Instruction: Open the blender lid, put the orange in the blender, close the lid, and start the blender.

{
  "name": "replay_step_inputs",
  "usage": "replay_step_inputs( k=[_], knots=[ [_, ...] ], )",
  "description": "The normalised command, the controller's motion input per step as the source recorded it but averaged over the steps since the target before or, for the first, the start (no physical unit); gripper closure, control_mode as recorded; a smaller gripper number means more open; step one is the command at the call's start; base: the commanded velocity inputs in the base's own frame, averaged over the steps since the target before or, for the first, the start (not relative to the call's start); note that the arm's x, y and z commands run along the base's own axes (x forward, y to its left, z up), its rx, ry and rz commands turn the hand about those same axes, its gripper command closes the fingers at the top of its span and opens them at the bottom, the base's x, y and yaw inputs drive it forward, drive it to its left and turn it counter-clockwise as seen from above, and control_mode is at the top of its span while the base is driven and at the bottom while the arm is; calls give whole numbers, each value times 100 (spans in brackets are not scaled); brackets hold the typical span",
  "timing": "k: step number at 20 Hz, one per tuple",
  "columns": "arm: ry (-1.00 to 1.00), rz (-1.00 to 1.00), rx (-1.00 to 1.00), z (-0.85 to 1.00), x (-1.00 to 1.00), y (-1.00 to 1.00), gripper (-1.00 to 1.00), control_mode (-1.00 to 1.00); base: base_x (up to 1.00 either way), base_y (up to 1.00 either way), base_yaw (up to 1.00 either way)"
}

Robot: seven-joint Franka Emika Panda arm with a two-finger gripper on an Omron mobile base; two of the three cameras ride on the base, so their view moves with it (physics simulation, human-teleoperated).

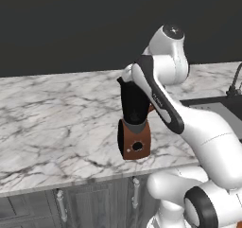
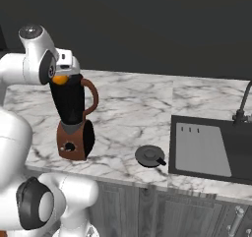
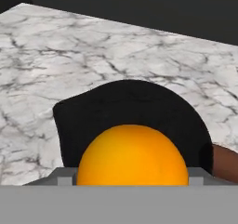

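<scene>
Gripper (image 2: 61, 76) holds the orange (image 3: 132, 154), clamped between its fingers, right over the open top of the blender (image 2: 73, 120) on the marble counter (image 2: 138, 113). Off the jar, the lid (image 2: 150, 156) lies flat on the counter between blender and sink (image 2: 206, 150).

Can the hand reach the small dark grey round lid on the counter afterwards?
Probably yes. The dark grey round lid lies alone on the marble counter, between the brown-based blender and the sink. The hand holds the bright orange ball now.
</scene>
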Motion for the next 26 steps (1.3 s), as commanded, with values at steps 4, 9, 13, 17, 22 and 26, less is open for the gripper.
replay_step_inputs(
  k=[4,9,13,17,22,26],
  knots=[
    [7,0,0,-34,56,1,100,-100,0,0,0],
    [11,0,-4,-69,27,1,100,-100,0,0,0],
    [14,0,-6,-71,2,0,100,-100,0,0,0],
    [4,0,-1,-30,0,0,-100,-100,0,0,0],
    [0,0,0,-1,0,0,-100,-100,0,0,0],
    [0,-3,0,3,0,0,-100,-100,0,0,0]
  ],
)
